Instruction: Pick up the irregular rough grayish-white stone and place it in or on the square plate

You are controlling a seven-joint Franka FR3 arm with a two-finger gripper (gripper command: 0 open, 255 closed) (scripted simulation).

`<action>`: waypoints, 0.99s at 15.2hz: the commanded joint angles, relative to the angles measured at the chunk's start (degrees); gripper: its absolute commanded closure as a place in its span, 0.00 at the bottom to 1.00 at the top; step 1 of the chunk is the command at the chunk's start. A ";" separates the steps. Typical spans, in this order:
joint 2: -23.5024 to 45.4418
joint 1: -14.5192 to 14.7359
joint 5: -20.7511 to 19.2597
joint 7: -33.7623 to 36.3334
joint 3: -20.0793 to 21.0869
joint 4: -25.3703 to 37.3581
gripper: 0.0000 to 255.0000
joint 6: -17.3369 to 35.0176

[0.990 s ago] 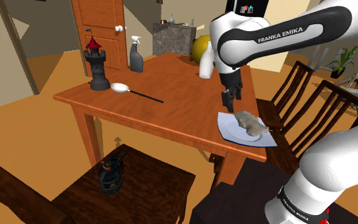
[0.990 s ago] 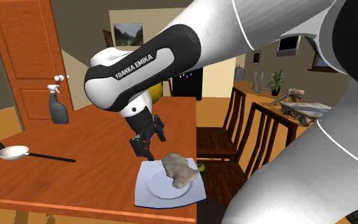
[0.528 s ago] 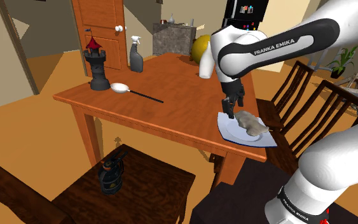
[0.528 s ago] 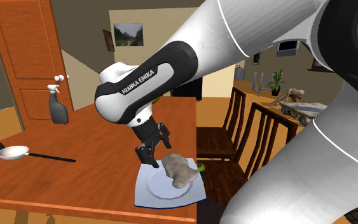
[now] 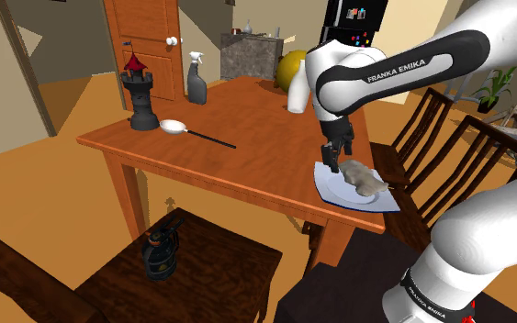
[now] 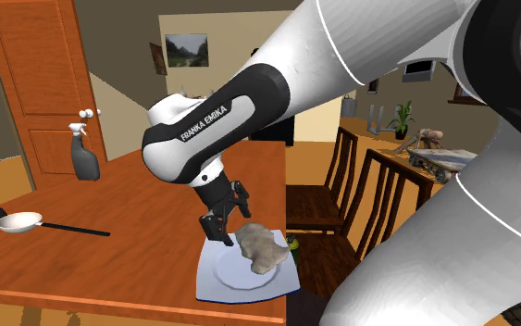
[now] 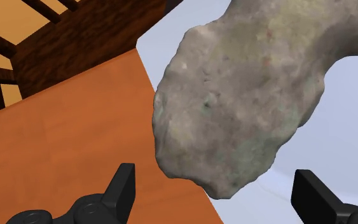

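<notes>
In the wrist view we see the claw point(image 7: 215, 183) spread wide: its two black fingers point(image 7: 124, 183) stand apart and neither touches anything. Just ahead of them lies the rough grey stone point(image 7: 247, 95), resting on the pale square plate point(image 7: 346, 133). From here the stone's blunt end covers part of the plate's edge, beyond which the orange wooden tabletop point(image 7: 69, 153) begins.

In the shoulder view the plate sits at the tabletop corner nearest the stand, beside two dark chairs point(image 5: 444, 119). The claw hangs low over the plate's edge, on that view's left of the stone.

Farther along the tabletop we note:
- a white frying pan point(image 5: 173, 127) with a black handle
- a black tower figure point(image 5: 140, 96) with a red roof
- a grey spray bottle point(image 5: 196, 83)
- a white bottle point(image 5: 296, 92)

Behind these stands an orange door point(image 5: 141, 37).
</notes>
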 commanded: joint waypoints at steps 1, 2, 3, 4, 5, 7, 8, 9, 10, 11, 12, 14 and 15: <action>0.00 0.00 0.00 0.00 0.00 0.00 1.00 0.00; 0.00 0.00 0.00 0.00 0.00 0.00 1.00 0.00; 0.00 0.00 0.00 0.00 0.00 0.00 1.00 0.00; 0.00 0.00 0.00 0.00 0.00 0.00 1.00 0.00; 0.00 0.00 0.00 0.00 0.00 0.00 1.00 0.00; 0.00 0.00 0.00 0.00 0.00 0.00 1.00 0.00; 0.00 0.00 0.00 0.00 0.00 0.00 1.00 0.00; 0.00 0.00 0.00 0.00 0.00 0.00 1.00 0.00; -0.01 0.00 0.00 0.00 0.00 -0.02 1.00 0.01; -0.29 0.01 0.06 -0.26 -0.04 0.54 1.00 -0.78; -0.54 0.02 0.11 -0.51 -0.08 1.11 1.00 -1.56; -1.00 0.03 0.19 -1.00 -0.16 2.28 1.00 -3.11; -1.22 0.03 0.23 -1.25 -0.19 2.88 1.00 -3.88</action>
